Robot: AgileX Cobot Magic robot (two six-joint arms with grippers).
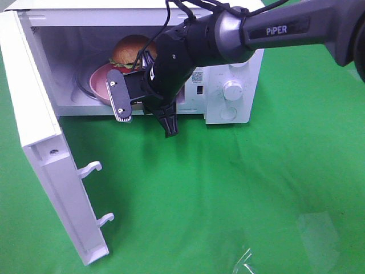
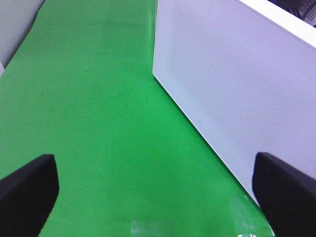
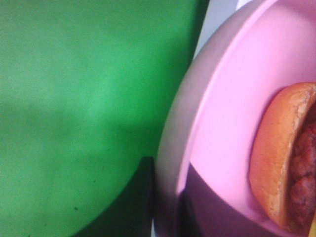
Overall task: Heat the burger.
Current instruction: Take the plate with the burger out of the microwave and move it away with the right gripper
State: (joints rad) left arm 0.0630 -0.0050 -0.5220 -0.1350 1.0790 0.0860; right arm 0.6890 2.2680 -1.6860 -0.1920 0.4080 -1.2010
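A: Inside the microwave (image 1: 228, 85), door (image 1: 43, 148) swung wide: burger (image 1: 132, 50) on the pink plate (image 1: 97, 80), plate at the cavity mouth.

B: Right gripper (image 1: 142, 111)?

A: At the opening, at the plate. One finger (image 1: 118, 97) flat by the rim, the other pointing down. Nearly closed; gripping the plate by its rim. Wrist view: plate rim (image 3: 197, 133), bun edge (image 3: 276, 153).

B: Left?

A: Left gripper (image 2: 153, 197) wide apart, empty, over green cloth (image 2: 89, 98) beside the door panel (image 2: 232, 84).
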